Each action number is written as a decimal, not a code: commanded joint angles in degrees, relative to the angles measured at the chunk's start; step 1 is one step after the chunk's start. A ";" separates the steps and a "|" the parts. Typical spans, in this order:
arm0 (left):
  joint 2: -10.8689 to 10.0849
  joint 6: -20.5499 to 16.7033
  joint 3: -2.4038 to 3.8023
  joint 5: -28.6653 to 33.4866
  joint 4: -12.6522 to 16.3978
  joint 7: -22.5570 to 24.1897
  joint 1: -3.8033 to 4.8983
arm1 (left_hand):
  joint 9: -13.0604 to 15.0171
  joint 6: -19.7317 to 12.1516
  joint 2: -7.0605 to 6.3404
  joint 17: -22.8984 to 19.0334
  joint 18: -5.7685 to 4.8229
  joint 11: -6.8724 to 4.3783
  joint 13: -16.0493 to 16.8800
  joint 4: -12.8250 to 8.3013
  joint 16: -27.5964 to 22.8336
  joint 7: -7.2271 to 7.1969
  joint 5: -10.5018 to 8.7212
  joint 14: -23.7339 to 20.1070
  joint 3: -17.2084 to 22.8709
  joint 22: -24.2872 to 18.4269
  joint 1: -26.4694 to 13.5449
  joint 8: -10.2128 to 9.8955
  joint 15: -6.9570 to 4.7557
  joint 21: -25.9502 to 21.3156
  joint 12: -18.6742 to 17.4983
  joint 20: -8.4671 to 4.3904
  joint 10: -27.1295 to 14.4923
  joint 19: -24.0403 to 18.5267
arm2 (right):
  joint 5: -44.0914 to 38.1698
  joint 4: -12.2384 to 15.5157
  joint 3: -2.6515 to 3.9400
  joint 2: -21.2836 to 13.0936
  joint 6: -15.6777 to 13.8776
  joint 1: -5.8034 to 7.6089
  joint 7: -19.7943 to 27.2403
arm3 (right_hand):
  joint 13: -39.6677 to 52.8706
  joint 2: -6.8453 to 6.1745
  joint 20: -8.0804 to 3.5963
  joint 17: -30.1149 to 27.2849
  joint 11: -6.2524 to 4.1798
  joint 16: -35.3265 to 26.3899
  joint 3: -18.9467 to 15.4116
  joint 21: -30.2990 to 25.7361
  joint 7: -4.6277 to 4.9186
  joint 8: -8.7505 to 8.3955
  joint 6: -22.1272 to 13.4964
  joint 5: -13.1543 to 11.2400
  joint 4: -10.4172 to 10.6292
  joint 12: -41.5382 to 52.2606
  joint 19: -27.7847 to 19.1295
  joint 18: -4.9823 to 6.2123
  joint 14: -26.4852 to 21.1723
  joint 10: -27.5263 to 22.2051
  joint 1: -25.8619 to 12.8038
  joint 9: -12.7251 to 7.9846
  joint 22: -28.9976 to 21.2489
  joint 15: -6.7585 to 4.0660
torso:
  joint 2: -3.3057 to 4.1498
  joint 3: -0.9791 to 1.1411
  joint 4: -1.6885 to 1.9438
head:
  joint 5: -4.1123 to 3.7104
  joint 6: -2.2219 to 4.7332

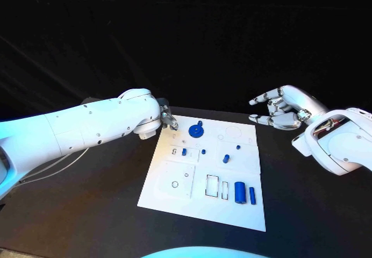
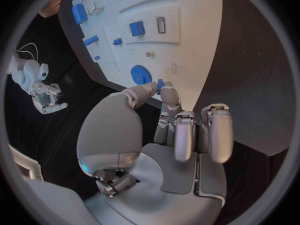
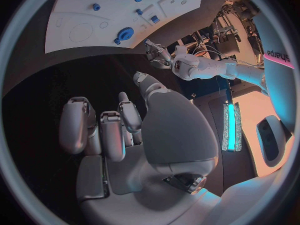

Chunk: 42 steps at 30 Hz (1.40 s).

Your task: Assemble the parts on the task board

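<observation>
The white task board [image 1: 174, 196] lies in the middle of the black table. A blue gear [image 1: 197, 130] sits near its far edge, also seen in the left wrist view as the gear [image 2: 140, 75]. My left hand [image 1: 167, 118] hovers at the board's far left corner, beside the gear. Its thumb and a finger pinch a small blue part [image 2: 160, 86]. My right hand [image 1: 280, 107] hangs above the table off the board's far right corner, fingers loosely bent and apart, holding nothing.
Two blue cylinders [image 1: 245, 193] stand side by side near the board's front right. Small blue pieces [image 1: 226, 158] dot the board's middle. Rectangular slots [image 1: 213, 184] lie left of the cylinders. Black table [image 1: 93, 204] surrounds the board.
</observation>
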 commanded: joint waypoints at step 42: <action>2.69 6.29 -0.67 -6.65 -3.04 -3.21 -1.58 | 1.73 3.01 0.25 15.05 -0.77 -3.46 0.97 -3.09 0.38 -3.22 -0.03 6.00 2.18 10.17 -1.25 1.30 -0.69 0.55 1.21 -0.37 4.29 2.32 | -0.13 -0.79 0.00 0.48 -0.57 0.01 -1.16 | -0.92 -0.72 -0.08 7.78 -0.46 -0.91 -0.45 -2.14 -0.03 0.20 0.68 0.70 0.78 -0.83 -0.88 0.20 4.03 -0.43 -0.52 -0.04 8.61 -0.14 | -0.01 -0.15 -0.01 | 0.35 -1.48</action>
